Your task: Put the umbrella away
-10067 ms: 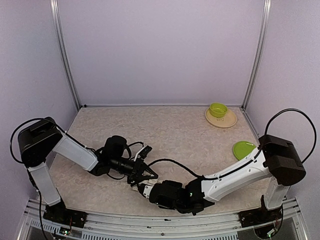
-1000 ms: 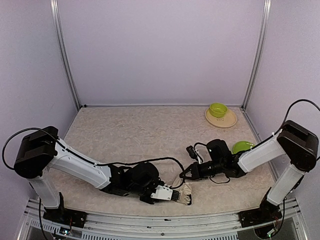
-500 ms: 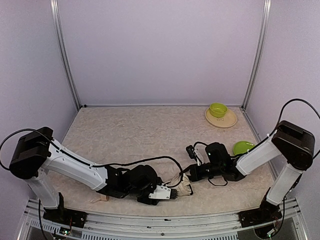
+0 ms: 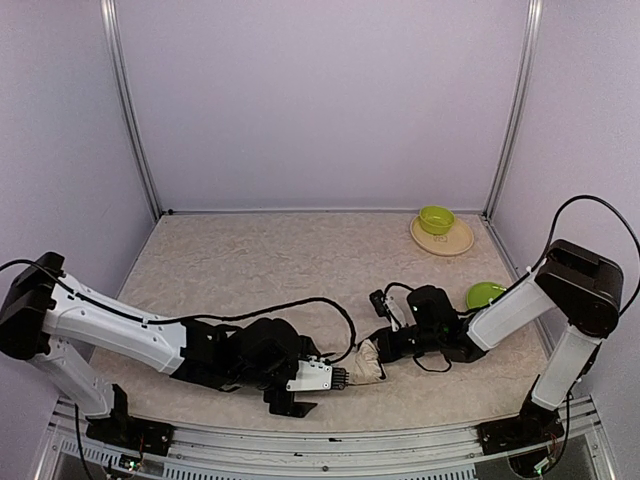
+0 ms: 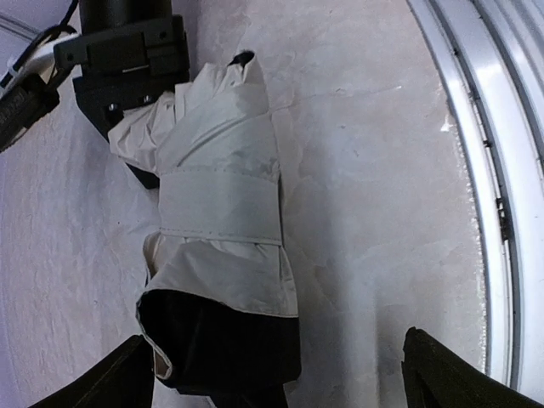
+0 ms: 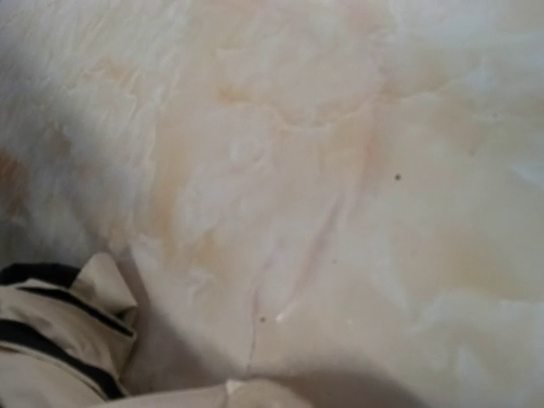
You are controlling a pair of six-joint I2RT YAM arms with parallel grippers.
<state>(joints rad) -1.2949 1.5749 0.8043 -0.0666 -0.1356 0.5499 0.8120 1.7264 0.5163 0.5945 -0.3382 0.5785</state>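
Item: umbrella point(image 4: 365, 362), folded, lying flat on the table point(image 4: 280, 260) at about 5 o'clock in the top view, near the front edge, between your two grippers. Condition: cream fabric bunched in loose pleats, one band point(image 5: 221, 204) wrapped round the middle, black lining point(image 5: 217, 348) showing at the end nearest your left gripper point(image 4: 340, 377); handle and shaft not made out. Left gripper: at the umbrella's 8 o'clock end, spread wide, holding nothing. In its wrist view one finger point(image 5: 115, 382) sits just beside the lining, and the other is well apart toward the rail point(image 5: 484, 170) at 3 o'clock. Right gripper point(image 4: 383, 345): touching the umbrella's 2 o'clock end, with fabric bunched against it. You cannot tell whether it is closed on the cloth, as its own camera shows only table and a corner of fabric at 7 o'clock. Handling, by judgement: light; soft and probably slippery outside, stiff only along the core. Loose pleats are likely to slide or pull out if pinched alone. Take hold across the band, where the cloth is bound tight, and close onto the core, not just the skin. Also present: green bowl point(image 4: 437, 218) on a plate point(image 4: 455, 245) at 1 o'clock; green dish point(image 4: 485, 295) at 3 o'clock, both well apart from the work.
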